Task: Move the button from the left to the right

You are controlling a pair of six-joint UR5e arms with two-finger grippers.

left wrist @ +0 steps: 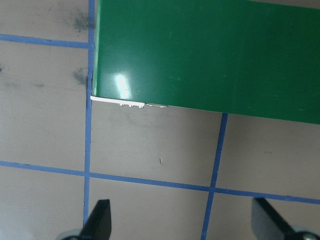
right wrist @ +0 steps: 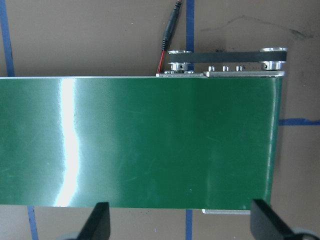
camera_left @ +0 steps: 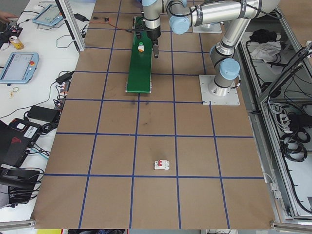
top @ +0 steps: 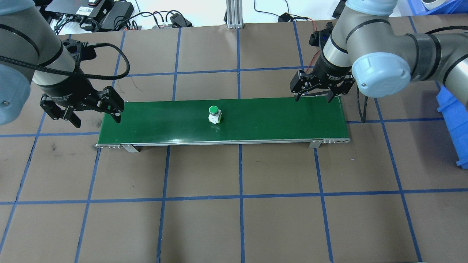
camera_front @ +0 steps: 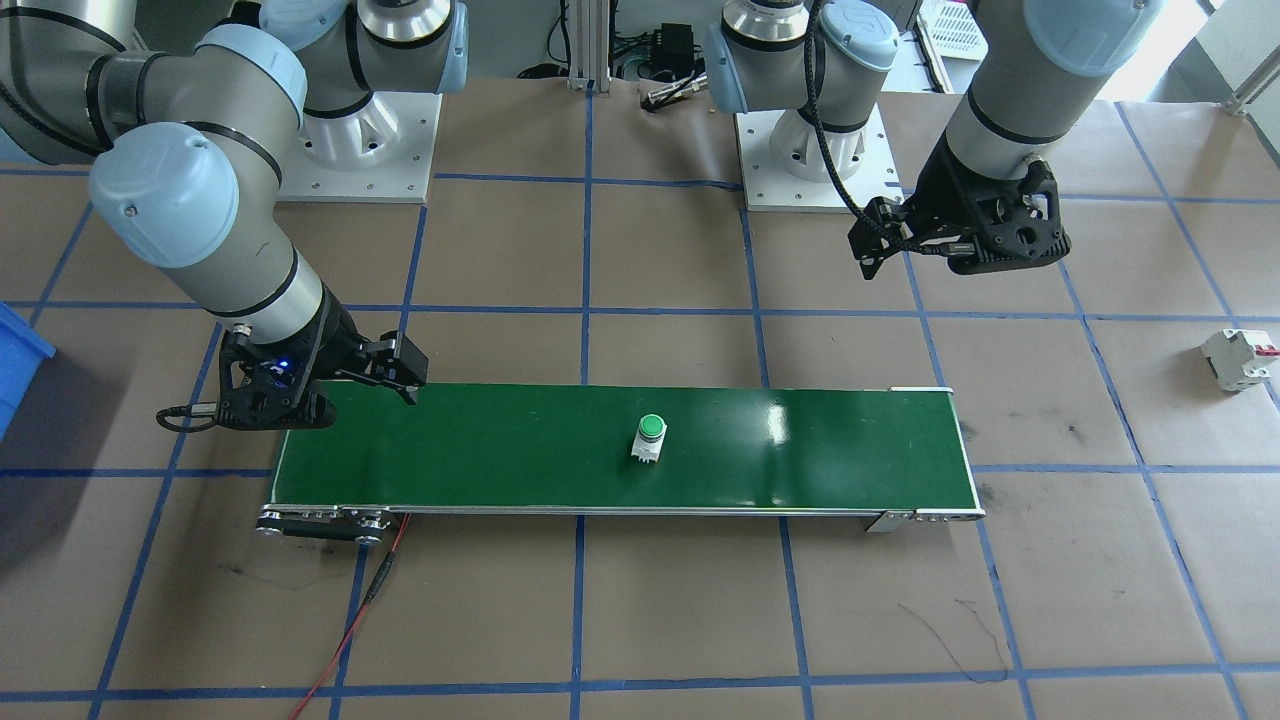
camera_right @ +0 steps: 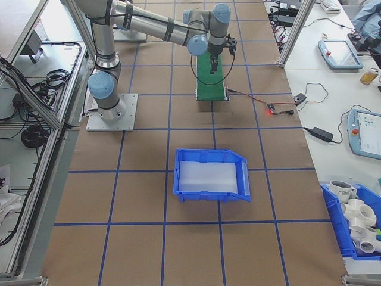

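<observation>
The button, a round green cap on a whitish body, stands upright near the middle of the green conveyor belt. It also shows small in the exterior left view as the button. My left gripper hangs open by the belt's left end, with nothing between its fingers. My right gripper hangs open over the back edge of the belt's right end, with bare belt below its fingers. Both grippers are well apart from the button.
A white circuit breaker with a red switch lies on the table far out on the robot's left. A blue bin sits beyond the belt's right end. A red wire trails from the belt's motor end.
</observation>
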